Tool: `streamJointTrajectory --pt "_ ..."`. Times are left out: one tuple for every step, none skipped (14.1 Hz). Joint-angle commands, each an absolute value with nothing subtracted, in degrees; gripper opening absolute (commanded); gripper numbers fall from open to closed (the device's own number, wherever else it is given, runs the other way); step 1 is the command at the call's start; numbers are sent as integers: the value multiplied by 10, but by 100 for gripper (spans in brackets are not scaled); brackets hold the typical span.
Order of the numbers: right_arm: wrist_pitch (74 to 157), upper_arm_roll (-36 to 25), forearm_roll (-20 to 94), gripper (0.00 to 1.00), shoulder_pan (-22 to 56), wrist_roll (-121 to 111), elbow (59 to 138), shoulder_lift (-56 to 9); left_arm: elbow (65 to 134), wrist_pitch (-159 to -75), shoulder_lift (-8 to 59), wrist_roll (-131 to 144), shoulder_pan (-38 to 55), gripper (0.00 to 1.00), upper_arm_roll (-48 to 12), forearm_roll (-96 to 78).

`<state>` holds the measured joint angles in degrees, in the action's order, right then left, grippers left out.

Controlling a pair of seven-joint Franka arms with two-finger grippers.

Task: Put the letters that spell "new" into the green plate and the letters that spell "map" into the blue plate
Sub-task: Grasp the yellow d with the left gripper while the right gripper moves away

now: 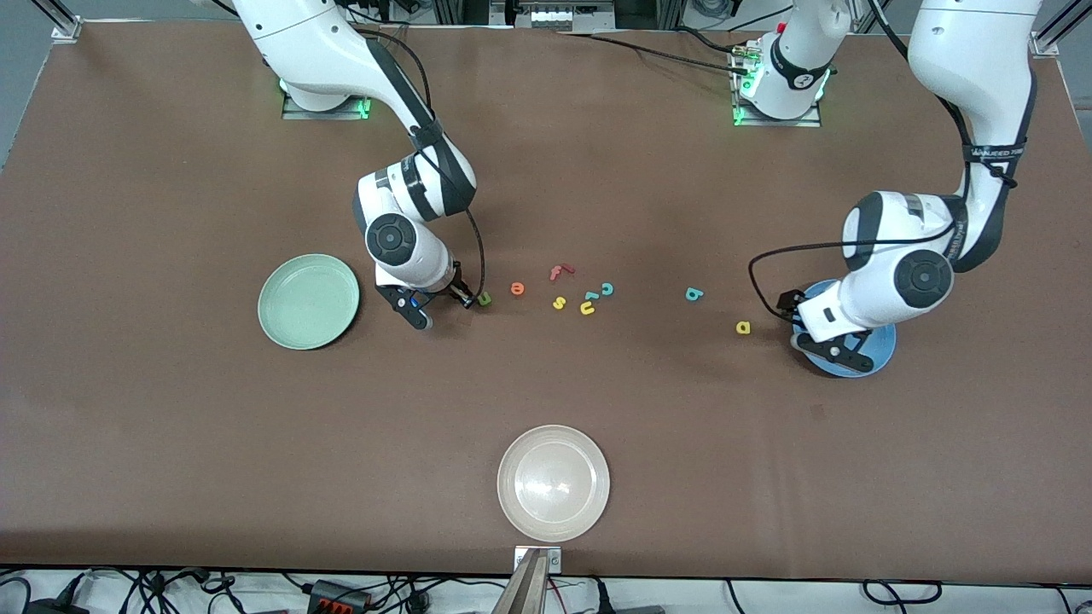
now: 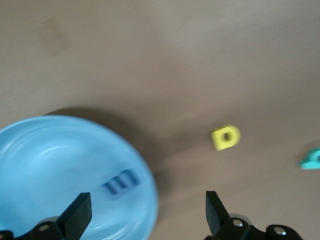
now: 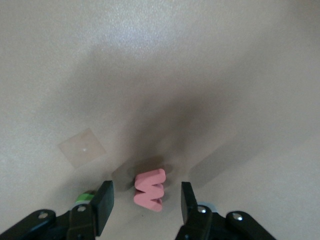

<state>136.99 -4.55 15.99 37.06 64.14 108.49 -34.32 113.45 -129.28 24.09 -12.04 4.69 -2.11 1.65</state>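
Note:
My right gripper is down at the table, open, with the pinkish-red w between its fingers and a gap on each side. The green n lies right beside that gripper, and the orange e a little farther toward the left arm's end. The green plate sits toward the right arm's end. My left gripper hangs open over the blue plate, and the blue m is in that plate. The yellow a and teal p lie on the table beside the blue plate.
A red f, yellow s, yellow u and teal c cluster mid-table. A whitish-beige plate sits near the table's front edge.

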Motion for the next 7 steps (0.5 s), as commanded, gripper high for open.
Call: streamJointTrajectory --pt "1382 -53 171 60 385 649 1092 -343 1137 -1293 241 -10 75 100 -33 31" --pt "1382 -53 171 60 385 649 1092 -344 1138 -1299 248 42 89 100 -33 31" --pt "1382 -53 171 59 384 649 1092 -345 1141 -1311 255 80 95 100 -33 31" --pt "1382 -53 170 56 384 648 1092 -345 1144 -1330 265 103 99 100 -33 31" --pt "1382 -53 170 52 385 648 1092 -347 1147 -1344 274 106 105 100 -33 31" --pt "1383 -53 170 48 385 648 1092 -348 1147 -1352 281 108 106 100 -33 31" --pt "1382 -53 168 45 385 648 1092 -349 1146 -1359 285 108 106 100 -33 31"
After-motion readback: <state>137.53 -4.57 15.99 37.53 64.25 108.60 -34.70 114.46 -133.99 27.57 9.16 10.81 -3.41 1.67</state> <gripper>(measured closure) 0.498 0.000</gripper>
